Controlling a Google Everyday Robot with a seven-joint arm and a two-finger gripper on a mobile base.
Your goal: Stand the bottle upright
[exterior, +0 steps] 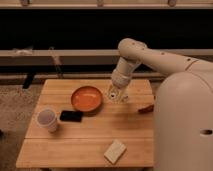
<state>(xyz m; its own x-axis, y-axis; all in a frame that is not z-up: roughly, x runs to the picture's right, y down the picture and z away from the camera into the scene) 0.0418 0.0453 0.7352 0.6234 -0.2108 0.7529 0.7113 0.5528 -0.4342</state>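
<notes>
The bottle (121,96) is seen as a small pale, translucent shape at the tip of the gripper (115,93), well above the wooden table (90,145). It is found just beside the right rim of the orange bowl (86,99), without being seen to touch it. Whether the bottle is upright or tilted cannot be told, as its outline merges with the fingers. Its base is clear of the wood.

The gripper is closed, with its fingers drawn tight on the bottle. It is pointed downward at the end of the white arm (150,56), which is reached in from the right and bent over the back of the table. The robot's large white body (185,125) fills the right side of the view.

Further out, a flat black object (71,116) is laid just in front of the bowl, close to its near rim. A white paper cup (47,120) is set upright to the left of that, near the table's left edge. A pale rectangular block (115,151) is placed flat near the front edge — well apart from the gripper. A small reddish-brown object (146,108) is seen at the right edge of the table, next to the robot's body.
</notes>
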